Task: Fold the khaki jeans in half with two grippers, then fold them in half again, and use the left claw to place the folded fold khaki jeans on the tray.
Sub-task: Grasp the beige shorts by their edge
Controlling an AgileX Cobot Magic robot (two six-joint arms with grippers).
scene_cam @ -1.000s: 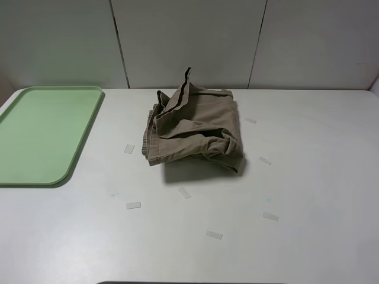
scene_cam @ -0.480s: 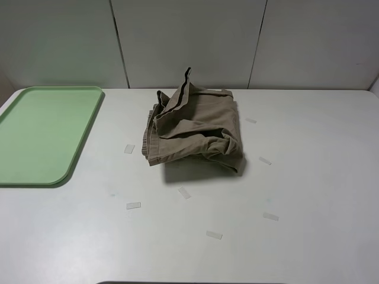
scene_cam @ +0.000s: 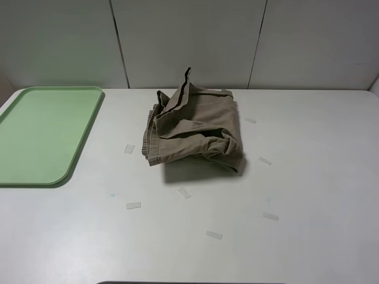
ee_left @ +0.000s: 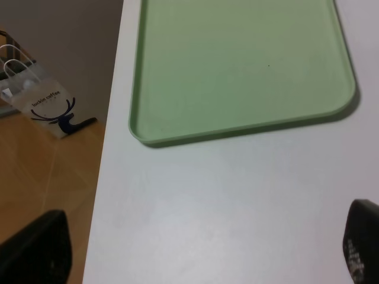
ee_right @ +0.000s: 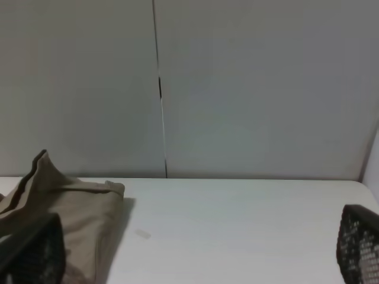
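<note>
khaki jeans [ee_right: 80, 210], crumpled, ahead of right gripper [ee_right: 194, 248]

khaki jeans [scene_cam: 195, 133], pale green tray [scene_cam: 41, 133]

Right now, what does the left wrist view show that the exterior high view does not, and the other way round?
Only the left wrist view shows the left gripper, open with its fingers wide apart, and a white Luckin Coffee bag on a wooden floor beside the table. Only the exterior high view shows the khaki jeans, lying rumpled mid-table, and small tape pieces around them. No arm appears there. Both views show the green tray, bare where visible, and the white table.
</note>
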